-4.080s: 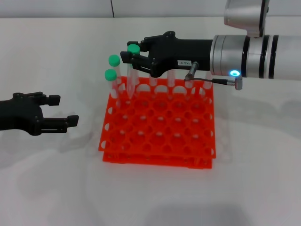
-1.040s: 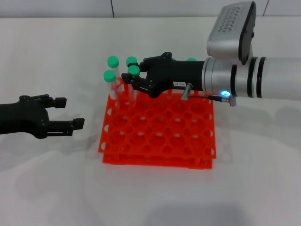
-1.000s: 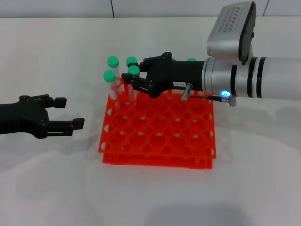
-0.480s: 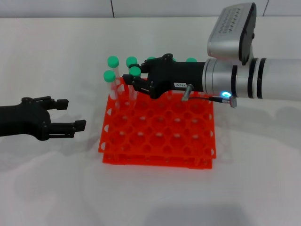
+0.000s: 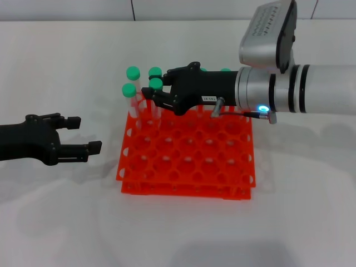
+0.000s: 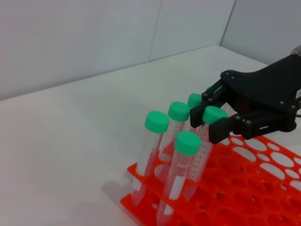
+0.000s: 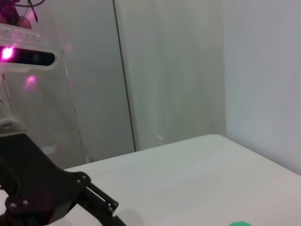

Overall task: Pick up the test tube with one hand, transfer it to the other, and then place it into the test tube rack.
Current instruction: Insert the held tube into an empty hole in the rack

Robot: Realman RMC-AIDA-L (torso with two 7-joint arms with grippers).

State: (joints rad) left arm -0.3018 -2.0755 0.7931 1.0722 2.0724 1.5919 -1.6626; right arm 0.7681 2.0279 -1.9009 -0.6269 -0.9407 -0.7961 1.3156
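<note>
The orange-red test tube rack [image 5: 189,167] lies mid-table, its near corner also in the left wrist view [image 6: 244,188]. My right gripper [image 5: 157,88], black with a white label, reaches over the rack's far left part and is shut on the test tube [image 5: 156,83] just below its green cap. In the left wrist view the test tube [image 6: 203,141] stands slightly tilted in the right gripper [image 6: 214,117], its lower end down among the rack's holes. My left gripper [image 5: 86,134] hovers open over the table left of the rack, holding nothing.
Three other green-capped tubes [image 5: 133,72] [image 5: 129,89] [image 5: 155,72] stand in the rack's far left corner, close beside the held one. Another green cap [image 5: 225,70] shows behind the right arm. White tabletop surrounds the rack.
Over four seconds the right gripper lowered the tube toward the rack's holes; in the last half second it shifted slightly left. The left gripper drifted a little right and stayed open.
</note>
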